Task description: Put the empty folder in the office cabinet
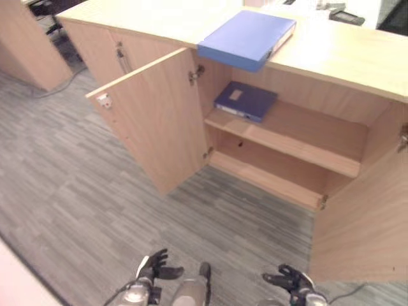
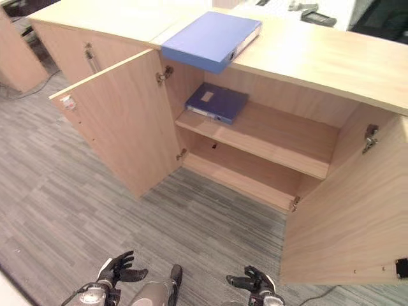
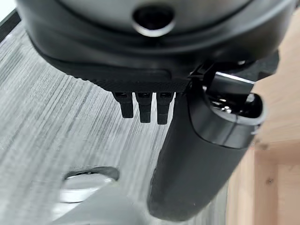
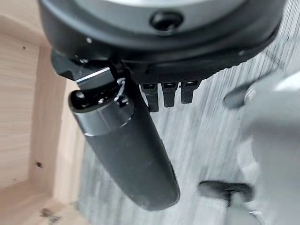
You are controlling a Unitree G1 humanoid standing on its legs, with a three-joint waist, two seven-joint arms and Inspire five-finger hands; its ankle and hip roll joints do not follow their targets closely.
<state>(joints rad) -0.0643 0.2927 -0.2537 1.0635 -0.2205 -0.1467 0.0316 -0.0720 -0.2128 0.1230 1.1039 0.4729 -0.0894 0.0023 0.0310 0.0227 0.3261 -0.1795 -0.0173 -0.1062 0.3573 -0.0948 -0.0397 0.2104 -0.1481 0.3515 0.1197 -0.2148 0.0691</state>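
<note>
Nearest, over the grey carpet, the left hand and the right hand hang low with fingers loosely spread, holding nothing. Beyond, the cabinet stands with both doors open, a dark blue folder flat on its upper shelf. A lighter blue folder lies on the cabinet's top, overhanging the front edge.

Floor: grey carpet with thin stripes.
Furniture: a second light wood cupboard with its door shut and a metal handle, and another wooden piece at the far left.
Tabletop: pale wood, long, bright with light.
</note>
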